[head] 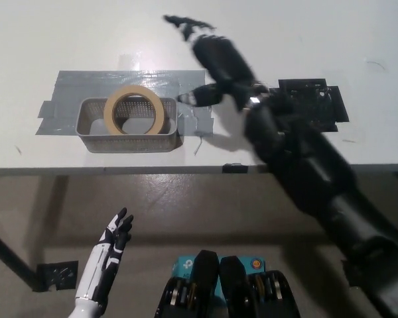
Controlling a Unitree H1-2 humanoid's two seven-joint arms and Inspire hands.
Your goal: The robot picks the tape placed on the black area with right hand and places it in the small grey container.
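Tape [133, 109] sits in grey container [93, 136], leaning on rim; we see right hand [219, 63] at 3 o'clock, fingers apart, empty. Risk: tape tips out if bumped.

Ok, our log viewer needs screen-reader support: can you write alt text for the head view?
A roll of tape sits in a small grey container on a white table. The black right hand is beside it, open, holding nothing. The white left hand rests below the table edge.
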